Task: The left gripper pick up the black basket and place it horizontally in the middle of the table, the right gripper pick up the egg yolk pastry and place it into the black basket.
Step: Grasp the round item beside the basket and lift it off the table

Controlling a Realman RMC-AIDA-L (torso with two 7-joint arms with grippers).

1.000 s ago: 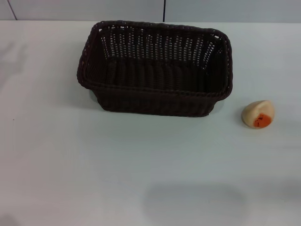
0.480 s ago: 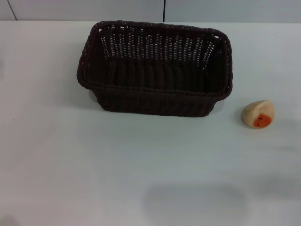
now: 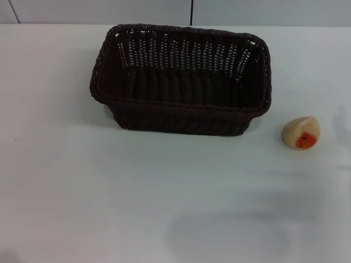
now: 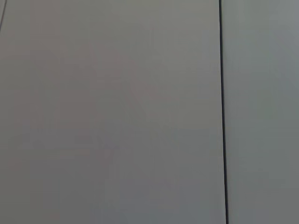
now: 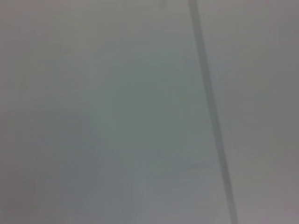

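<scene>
Black basket [image 3: 181,79] sits upright at the worktop's [image 3: 82,192] middle-rear, its long axis running left to right. Egg yolk pastry [image 3: 301,132] lies just off its right end, on the right arm's side. Neither gripper is in view, so finger state is not visible. Woven wicker, braided rim; the pastry looks smooth and rounded.

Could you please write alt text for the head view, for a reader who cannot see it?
A large black basket of dark woven wicker stands upright and empty on a white table, its long side across the view. A small egg yolk pastry, cream with an orange-red patch, lies on the table apart from the basket, to its right and slightly nearer. No gripper is in view.
</scene>
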